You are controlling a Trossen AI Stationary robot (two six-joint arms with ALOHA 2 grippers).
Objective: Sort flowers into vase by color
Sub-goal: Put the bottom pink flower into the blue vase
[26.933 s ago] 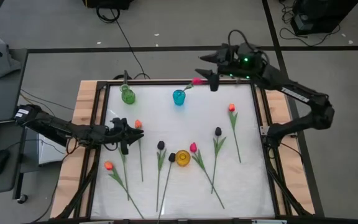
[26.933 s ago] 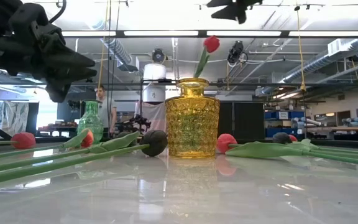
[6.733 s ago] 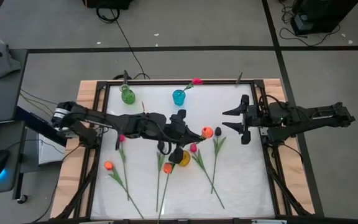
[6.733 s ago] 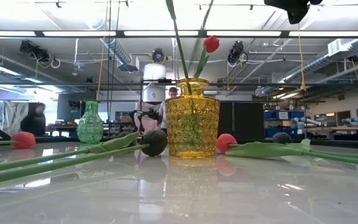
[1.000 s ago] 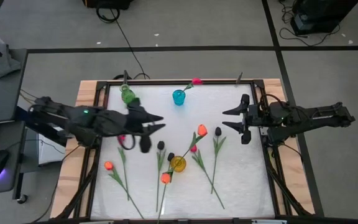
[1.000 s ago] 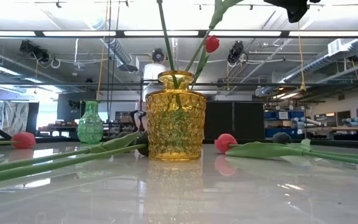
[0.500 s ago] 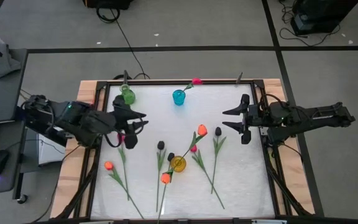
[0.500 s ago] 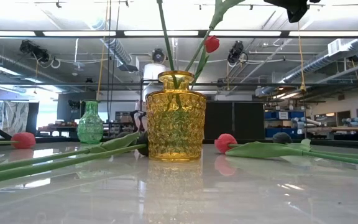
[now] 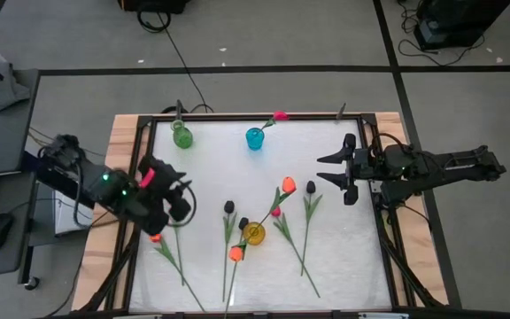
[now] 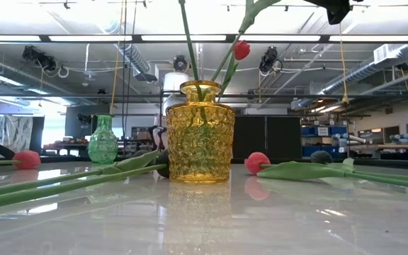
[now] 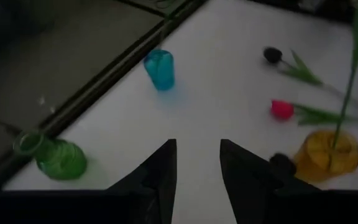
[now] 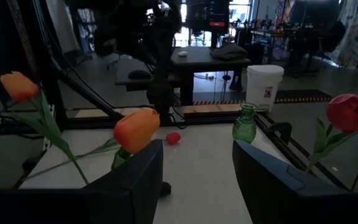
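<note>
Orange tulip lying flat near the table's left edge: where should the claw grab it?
Grip the orange tulip on its thin stem, a little behind the bud. Bring the left claw straight down from above, fingers across the stem. It lies flat on the table with nothing crossing it.

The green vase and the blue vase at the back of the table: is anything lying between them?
No. In the high view the stretch between the green vase and the blue vase is bare white tabletop.

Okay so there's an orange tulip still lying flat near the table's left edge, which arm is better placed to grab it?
Left. The left gripper hangs open high above that orange tulip, while the right gripper waits open at the table's right side, beyond the yellow vase.
</note>
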